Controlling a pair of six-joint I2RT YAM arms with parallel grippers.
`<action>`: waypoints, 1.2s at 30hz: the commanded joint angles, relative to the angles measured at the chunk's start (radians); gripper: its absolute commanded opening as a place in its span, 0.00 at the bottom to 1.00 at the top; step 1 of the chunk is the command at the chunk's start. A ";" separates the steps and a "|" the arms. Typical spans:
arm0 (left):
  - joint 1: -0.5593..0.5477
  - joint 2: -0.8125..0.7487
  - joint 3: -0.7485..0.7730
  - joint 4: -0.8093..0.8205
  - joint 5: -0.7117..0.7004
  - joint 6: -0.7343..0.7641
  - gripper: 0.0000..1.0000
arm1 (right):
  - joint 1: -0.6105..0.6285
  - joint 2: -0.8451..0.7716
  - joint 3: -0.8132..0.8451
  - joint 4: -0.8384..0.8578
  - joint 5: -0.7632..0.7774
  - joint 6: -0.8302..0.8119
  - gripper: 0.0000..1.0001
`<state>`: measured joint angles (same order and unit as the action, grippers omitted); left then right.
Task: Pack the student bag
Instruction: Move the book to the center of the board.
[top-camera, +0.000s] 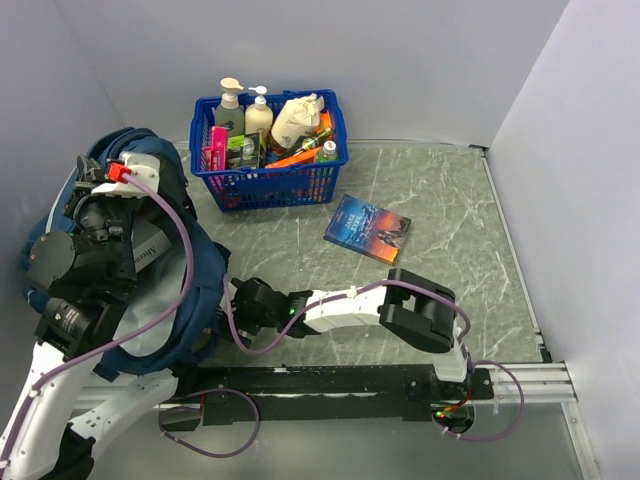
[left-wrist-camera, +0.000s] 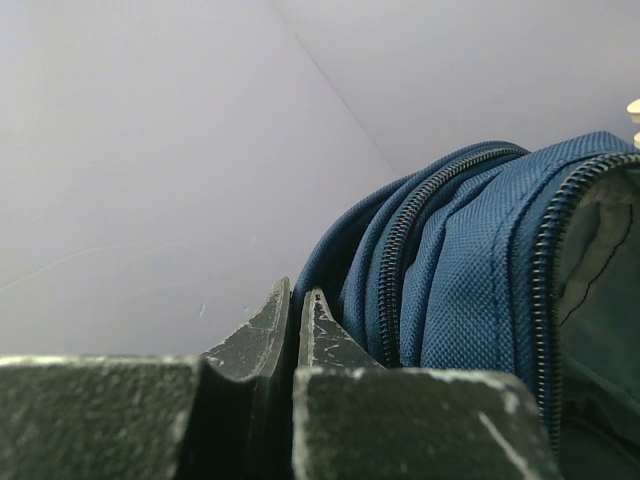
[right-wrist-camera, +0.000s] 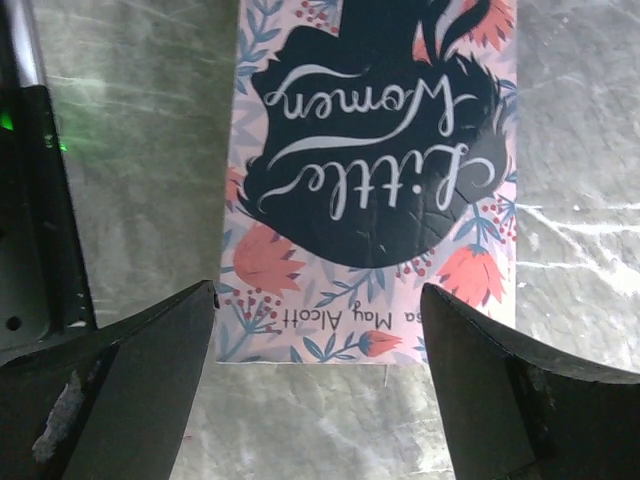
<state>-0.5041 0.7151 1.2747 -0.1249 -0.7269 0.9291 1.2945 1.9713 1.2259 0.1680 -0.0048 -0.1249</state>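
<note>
Grey-green marbled surface (top-camera: 450, 200), plain pale walls all round. Nearest, the right jaws are spread wide over a Little Women paperback (right-wrist-camera: 370, 180), its top edge cut off. The student bag (top-camera: 190, 270) sits frame-left, long axis running bottom-to-top, mostly buried under the left arm (top-camera: 90, 250), so can't tell which end's up. Left jaws are pinched shut beside its zip (left-wrist-camera: 400, 250). Farther back there's another book (top-camera: 367, 228), then a blue basket (top-camera: 268, 185).

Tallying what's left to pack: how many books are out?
2: a dark-covered book on the table by the basket; Little Women below the right gripper. The bag may hide more.
</note>
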 joint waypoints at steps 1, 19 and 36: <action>0.001 -0.022 0.031 0.258 0.081 -0.003 0.01 | 0.029 0.040 0.078 -0.062 -0.034 -0.038 0.90; 0.002 -0.031 0.014 0.246 0.099 -0.019 0.01 | -0.017 0.172 0.158 -0.163 0.072 0.037 0.67; 0.001 -0.011 0.015 0.170 0.141 -0.111 0.01 | -0.199 -0.084 -0.308 -0.223 0.271 0.405 0.00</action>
<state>-0.5014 0.7120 1.2404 -0.1505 -0.6823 0.8497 1.1816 1.9366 1.0912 0.2447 0.0925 0.1661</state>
